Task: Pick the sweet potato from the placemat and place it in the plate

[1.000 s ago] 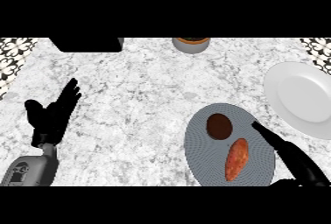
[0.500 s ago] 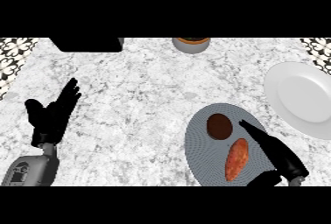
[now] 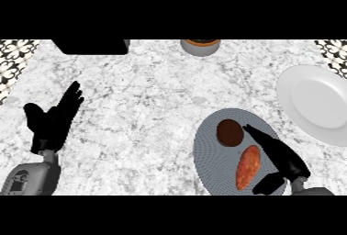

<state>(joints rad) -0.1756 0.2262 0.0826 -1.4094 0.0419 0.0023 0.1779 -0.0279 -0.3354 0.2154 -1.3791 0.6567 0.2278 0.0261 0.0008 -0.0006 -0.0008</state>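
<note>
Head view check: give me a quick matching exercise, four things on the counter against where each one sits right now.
Things:
1. sweet potato
2. plate
3. left hand
4. right hand

Places:
A. open, resting at the view's left
B. on the grey placemat
C. right edge, nothing on it
D. beside the sweet potato, fingers extended

Pairs: 1-B, 2-C, 3-A, 4-D
</note>
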